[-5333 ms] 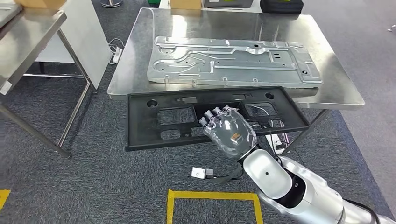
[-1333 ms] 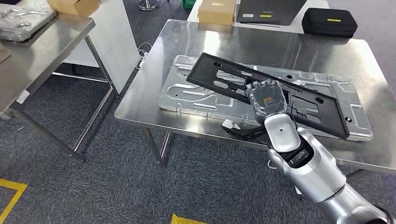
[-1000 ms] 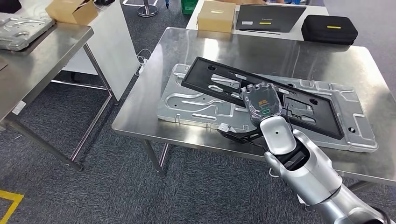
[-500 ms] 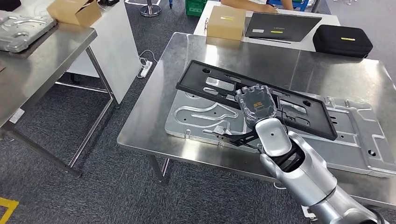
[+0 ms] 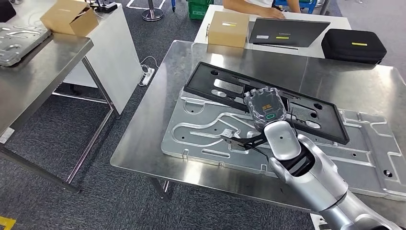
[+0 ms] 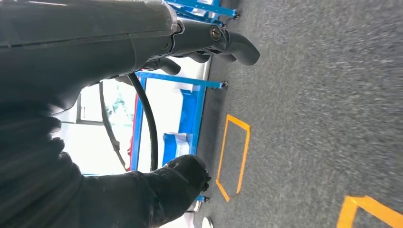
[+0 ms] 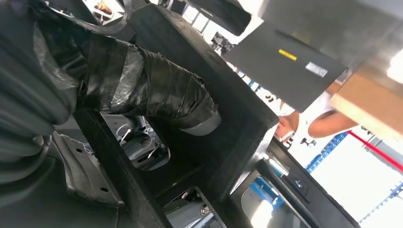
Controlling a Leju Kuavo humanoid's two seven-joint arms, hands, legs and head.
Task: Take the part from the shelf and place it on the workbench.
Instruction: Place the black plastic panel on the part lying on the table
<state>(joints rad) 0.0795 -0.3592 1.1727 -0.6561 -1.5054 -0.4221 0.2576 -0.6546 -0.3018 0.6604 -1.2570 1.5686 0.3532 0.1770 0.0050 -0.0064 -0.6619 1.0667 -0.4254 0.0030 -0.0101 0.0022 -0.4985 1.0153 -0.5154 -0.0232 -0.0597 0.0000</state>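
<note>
The part is a long black plastic frame [image 5: 225,88] with cut-outs. It lies slanted over the steel workbench [image 5: 143,143], above the far edge of a large silver metal panel [image 5: 201,134]. My right hand [image 5: 265,108] grips its near long edge at the middle, back of the hand up. In the right wrist view the taped thumb [image 7: 161,95] presses into the black frame [image 7: 228,137]. I cannot tell whether the frame touches the panel. My left hand [image 6: 190,109] hangs over grey carpet with its fingers apart and nothing in it.
Behind the workbench a white table holds a cardboard box [image 5: 229,28], a laptop [image 5: 287,32] and a black case [image 5: 354,45], with a person [image 5: 249,5] behind it. A steel table [image 5: 33,81] stands left. Yellow tape [image 6: 233,156] marks the floor.
The camera has come closer to the workbench. My right hand has brought the black frame from in front of the table edge to over the metal panel, then slightly farther in.
</note>
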